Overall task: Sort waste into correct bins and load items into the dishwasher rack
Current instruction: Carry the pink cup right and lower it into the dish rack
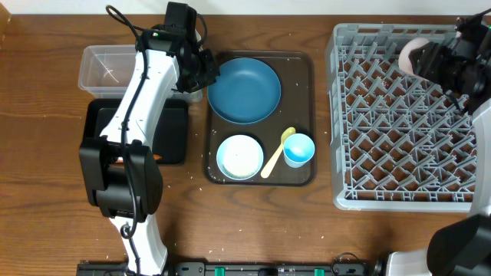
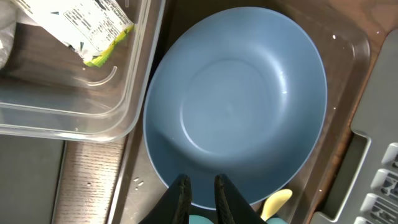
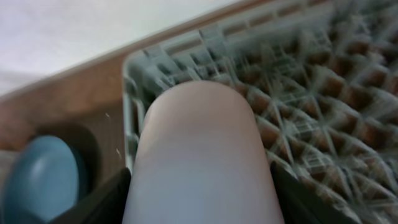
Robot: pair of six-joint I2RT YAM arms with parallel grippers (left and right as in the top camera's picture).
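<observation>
Grey lattice dishwasher rack (image 1: pixel 335 115), empty, with a pale pink cup (image 1: pixel 413 54) over its far half. Just left of the rack: blue plate (image 1: pixel 244 90), white bowl (image 1: pixel 240 156), light blue cup (image 1: pixel 299 149), and pale yellow spoon (image 1: pixel 276 153) between bowl and cup. Farther left: clear tub (image 1: pixel 86 73) holding yellow-green snack wrapper (image 2: pixel 87 28); black tray (image 1: pixel 176 139).

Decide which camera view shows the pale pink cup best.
Right wrist: the pale pink cup fills the frame, held in the right gripper over the dishwasher rack. Overhead shows only a small pink part beside that gripper. Left wrist does not show it.
</observation>
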